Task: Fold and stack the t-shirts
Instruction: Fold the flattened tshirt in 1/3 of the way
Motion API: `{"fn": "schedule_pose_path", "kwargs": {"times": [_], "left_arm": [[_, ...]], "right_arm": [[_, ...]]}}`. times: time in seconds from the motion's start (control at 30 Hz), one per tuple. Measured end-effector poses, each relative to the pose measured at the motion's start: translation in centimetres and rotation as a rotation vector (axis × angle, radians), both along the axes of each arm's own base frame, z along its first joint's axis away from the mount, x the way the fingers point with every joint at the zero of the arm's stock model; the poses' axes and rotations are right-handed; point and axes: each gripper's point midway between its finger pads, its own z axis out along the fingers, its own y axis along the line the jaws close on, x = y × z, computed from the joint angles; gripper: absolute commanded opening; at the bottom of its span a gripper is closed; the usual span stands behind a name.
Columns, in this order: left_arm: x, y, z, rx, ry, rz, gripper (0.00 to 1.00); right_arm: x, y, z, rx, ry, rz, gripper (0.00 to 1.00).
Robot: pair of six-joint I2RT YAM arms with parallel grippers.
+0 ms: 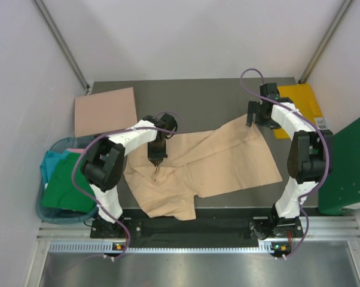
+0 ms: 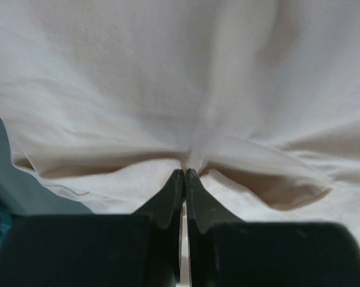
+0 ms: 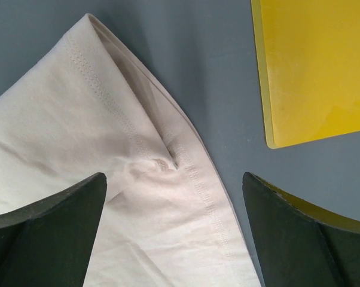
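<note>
Cloth of the beige t-shirt (image 1: pixel 216 158) lay spread across the middle of the tabletop (image 1: pixel 192 101), one corner reaching toward the far right. The left gripper (image 2: pixel 185 172) had its fingers pressed together on a puckered fold of that shirt, toward the left side. The right gripper (image 3: pixel 174 176) hung with fingers wide apart over the shirt's far right corner, gripping nothing, just beside a yellow sheet (image 3: pixel 317 66). A folded pinkish shirt (image 1: pixel 105 110), apparently another tee, sat at the far left corner. Off the left edge, a basket (image 1: pixel 45 214) held the green t-shirt (image 1: pixel 69 188) and teal t-shirt (image 1: pixel 51 162).
</note>
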Motion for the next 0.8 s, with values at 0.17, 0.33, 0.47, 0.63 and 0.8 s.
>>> {"fn": "schedule_pose_path", "kwargs": {"times": [0.17,0.33,0.47,0.63,0.8], "left_arm": [[-0.1,0.6,0.2,0.022,-0.015,0.022,0.0],[-1.9,1.9,2.0,0.032,-0.044,0.074,0.0],[-4.0,2.9,4.3,0.006,-0.072,0.145,0.16],[-8.9,4.1,6.7,-0.073,-0.054,0.231,0.99],[-10.8,5.3,8.4,-0.068,-0.073,0.269,0.99]], "right_arm": [[0.0,0.3,-0.1,0.014,0.002,0.008,0.94],[0.0,0.5,-0.1,0.028,0.002,0.015,0.93],[0.1,0.9,-0.1,0.046,-0.001,0.025,0.93],[0.1,1.2,-0.2,0.061,-0.002,0.033,0.94],[0.2,1.3,-0.5,0.062,0.002,0.033,0.94]]}}
